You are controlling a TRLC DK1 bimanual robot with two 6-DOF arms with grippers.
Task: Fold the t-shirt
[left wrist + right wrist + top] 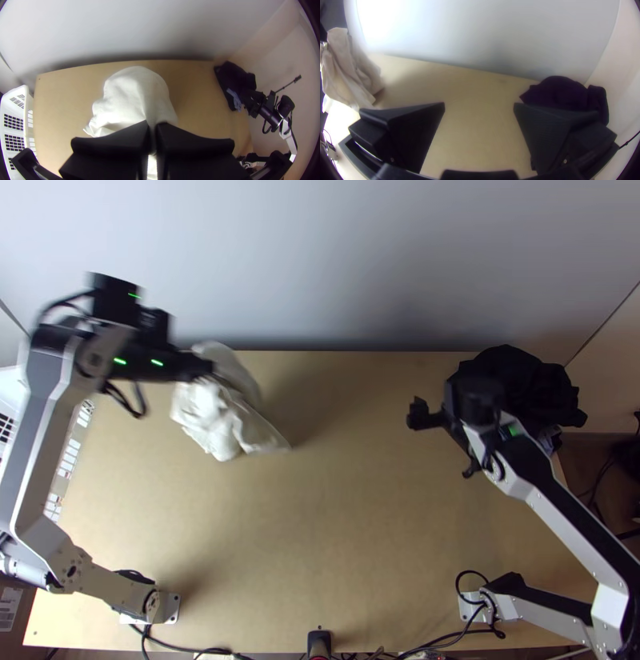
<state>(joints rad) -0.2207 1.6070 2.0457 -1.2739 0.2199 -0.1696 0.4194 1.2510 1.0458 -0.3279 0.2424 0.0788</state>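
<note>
Left hand (152, 124): pinches bunched white shirt (135, 93), likely hung to unfurl
Right hand (479, 106): spread, presumably free to help

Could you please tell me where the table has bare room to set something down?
The table is bare between the white cloth and the right pincer, and nearer, between left base and right base. It is crowded far left, where the left pincer grips the cloth, and far right, by the dark clothes.

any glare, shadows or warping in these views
right wrist view: bright glare on the wall; left wrist view: the table has a bowed far edge, and the picture's corners go dark; top view: soft shadow beside the white cloth
</note>
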